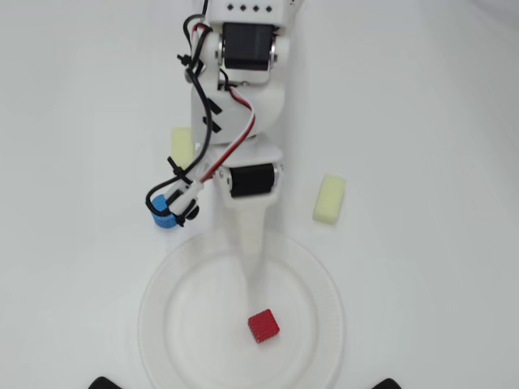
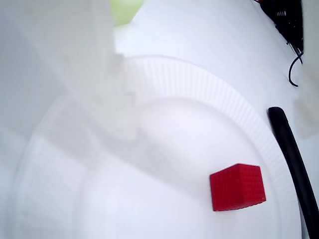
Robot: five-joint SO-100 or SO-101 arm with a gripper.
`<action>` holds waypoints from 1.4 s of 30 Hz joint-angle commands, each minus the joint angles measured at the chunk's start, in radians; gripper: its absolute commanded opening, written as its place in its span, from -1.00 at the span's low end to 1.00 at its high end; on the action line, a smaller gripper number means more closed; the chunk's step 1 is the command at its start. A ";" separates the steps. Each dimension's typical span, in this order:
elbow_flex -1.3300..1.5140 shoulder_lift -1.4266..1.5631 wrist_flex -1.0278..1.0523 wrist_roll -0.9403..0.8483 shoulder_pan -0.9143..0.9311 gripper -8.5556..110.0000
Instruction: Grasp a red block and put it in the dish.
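The red block [image 1: 263, 326] is a small dotted cube lying free on the floor of the dish [image 1: 166, 324], a wide white plate with a ribbed rim at the bottom centre of the overhead view. My gripper [image 1: 252, 298] reaches down from the arm over the dish. It shows as one tapered white shape and looks shut and empty, with its tip just above and left of the block and apart from it. In the wrist view the block [image 2: 237, 186] lies at the lower right on the dish [image 2: 199, 84], and a blurred white finger [image 2: 119, 94] fills the upper left.
Two pale yellow blocks lie on the white table: one [image 1: 329, 198] is right of the arm, the other [image 1: 182, 144] is left and half hidden by it. A blue ridged cylinder [image 1: 165, 214] stands by the dish's upper left rim. A straight black bar lies at the wrist view's right side.
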 commanded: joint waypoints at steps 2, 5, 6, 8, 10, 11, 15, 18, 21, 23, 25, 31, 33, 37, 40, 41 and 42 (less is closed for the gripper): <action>0.046 0.247 0.081 -0.003 0.011 -0.39; 0.152 0.436 0.127 -0.020 0.012 -0.39; 0.198 0.506 0.141 -0.026 0.009 -0.39; 0.302 0.653 0.166 -0.034 0.009 -0.38; 0.410 0.808 0.198 -0.032 0.009 -0.37; 0.462 0.885 0.218 -0.031 0.012 -0.37; 0.680 1.218 0.310 -0.025 0.025 -0.36; 0.836 1.463 0.391 -0.025 0.038 -0.36; 0.988 1.703 0.468 -0.041 0.058 -0.37; 1.088 1.852 0.506 -0.054 0.075 -0.37; 1.173 1.994 0.563 -0.069 0.086 -0.37; 1.253 1.994 0.603 0.018 0.121 -0.33; 1.275 1.994 0.617 0.051 0.112 -0.31; 1.322 1.994 0.669 0.121 0.072 -0.28; 1.325 1.994 0.756 0.193 0.044 -0.26; 1.325 1.994 0.790 0.229 0.041 -0.26; 1.325 1.994 0.822 0.272 0.041 -0.26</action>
